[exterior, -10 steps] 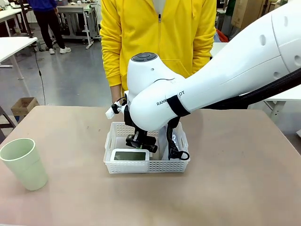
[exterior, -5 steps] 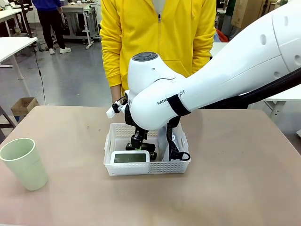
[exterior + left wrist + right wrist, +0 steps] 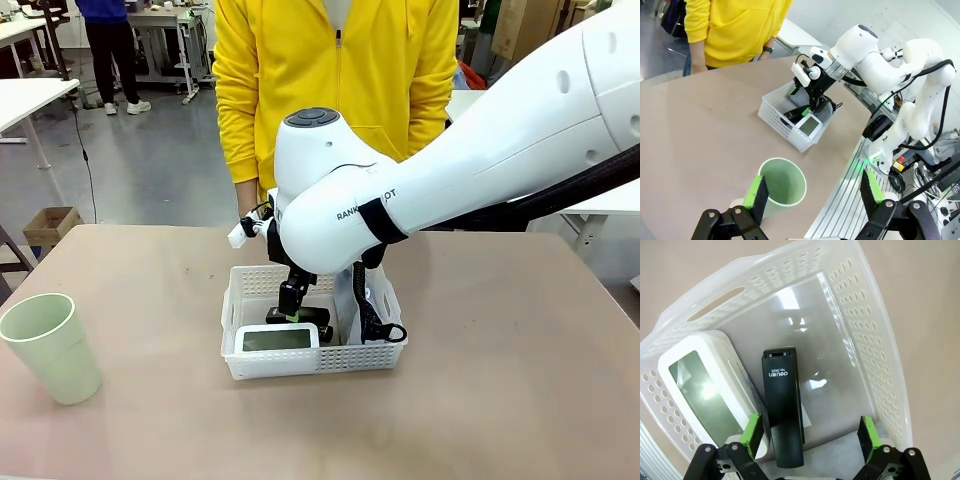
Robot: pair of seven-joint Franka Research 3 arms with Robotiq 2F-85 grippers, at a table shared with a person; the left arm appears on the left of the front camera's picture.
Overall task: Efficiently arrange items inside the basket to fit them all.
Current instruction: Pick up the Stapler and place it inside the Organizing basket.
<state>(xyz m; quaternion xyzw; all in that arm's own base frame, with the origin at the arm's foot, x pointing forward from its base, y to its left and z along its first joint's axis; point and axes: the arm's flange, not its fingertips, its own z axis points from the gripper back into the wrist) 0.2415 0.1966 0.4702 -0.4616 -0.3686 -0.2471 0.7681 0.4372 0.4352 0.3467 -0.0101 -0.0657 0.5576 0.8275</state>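
The white basket (image 3: 251,364) sits mid-table. In it the white screen device (image 3: 277,338) leans at the near-left, the black stapler (image 3: 303,316) lies free on the floor beside it, and the grey pouch (image 3: 372,300) with its black strap stands along the right side. My right gripper (image 3: 291,306) hangs open just over the stapler (image 3: 782,405), its green pads (image 3: 751,430) on either side and clear of it. The device (image 3: 705,390) and pouch (image 3: 835,456) flank it. The pale green cup (image 3: 50,345) stands upright at the front left, below my open left gripper (image 3: 814,189).
A person in a yellow jacket (image 3: 335,80) stands at the far edge, right behind the basket. My right arm's bulky wrist (image 3: 330,200) hangs over the basket's back half. Bare tabletop (image 3: 160,290) lies between cup and basket and to the basket's right.
My right gripper has opened and let go of the stapler, which now lies on the basket floor. The gripper has lifted slightly. The left arm and the cup have stayed put.
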